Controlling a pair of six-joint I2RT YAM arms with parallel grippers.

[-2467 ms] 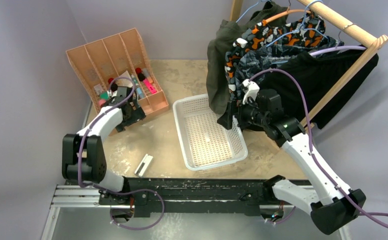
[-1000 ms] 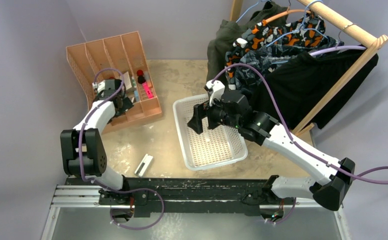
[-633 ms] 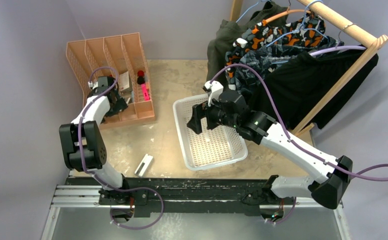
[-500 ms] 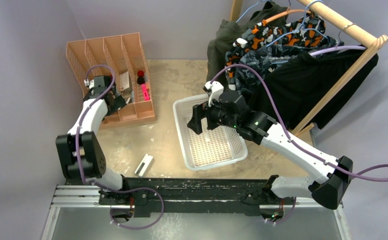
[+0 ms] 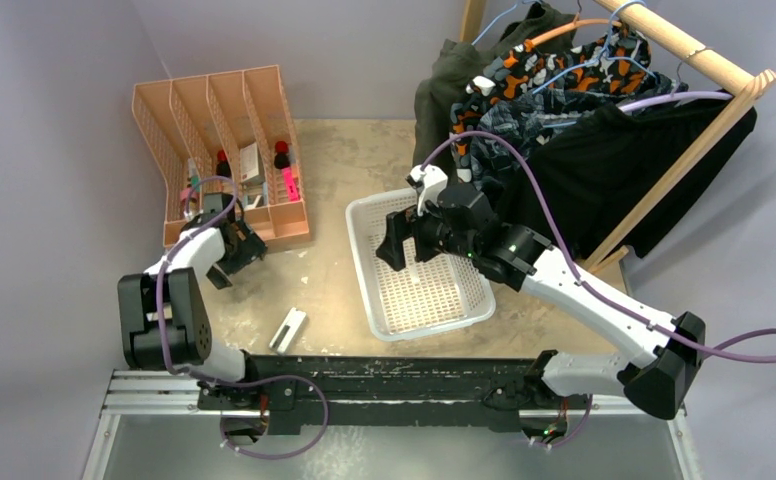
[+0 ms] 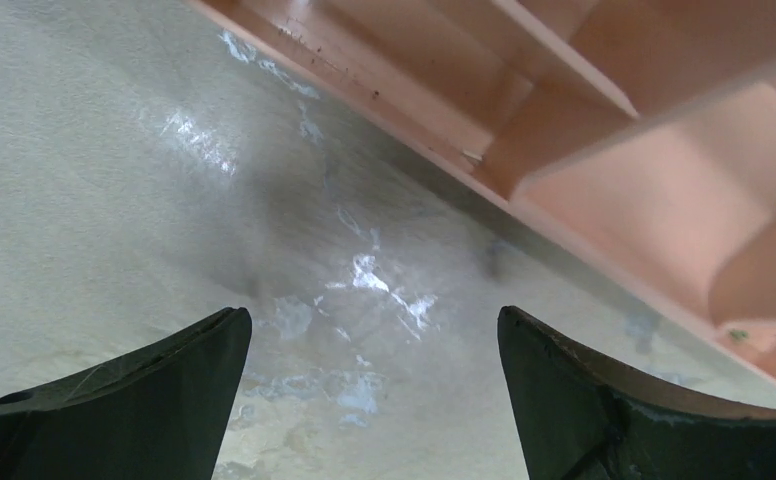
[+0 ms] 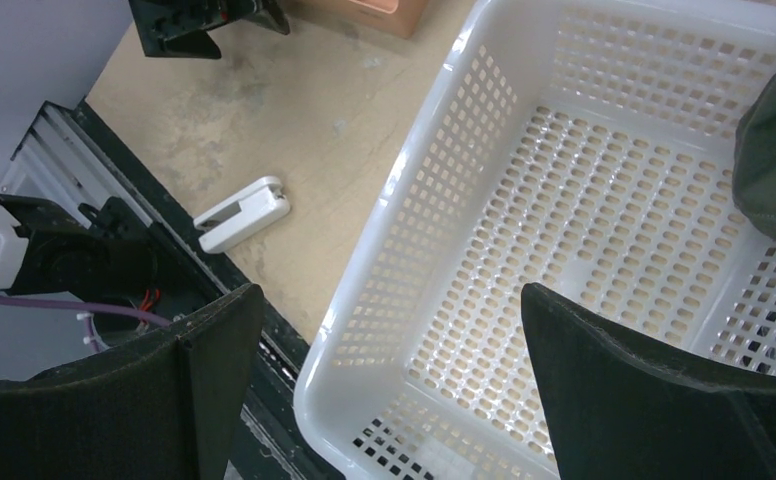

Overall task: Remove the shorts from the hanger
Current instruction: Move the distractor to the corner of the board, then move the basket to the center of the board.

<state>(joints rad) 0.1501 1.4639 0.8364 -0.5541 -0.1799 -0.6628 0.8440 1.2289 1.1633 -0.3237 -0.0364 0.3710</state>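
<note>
shorts [image 5: 564,110], all four pairs, hang on the rail [image 5: 699,50], none off yet. right pincer [image 5: 393,243] gapes empty over the basket [image 5: 364,290], likely the drop spot. left pincer [image 5: 232,262] released, moving beside the organizer [image 5: 204,110].

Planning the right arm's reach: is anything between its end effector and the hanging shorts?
Nothing visible. The open right end effector hovers over the white basket, facing away from the shorts; only its own wrist lies between.
</note>
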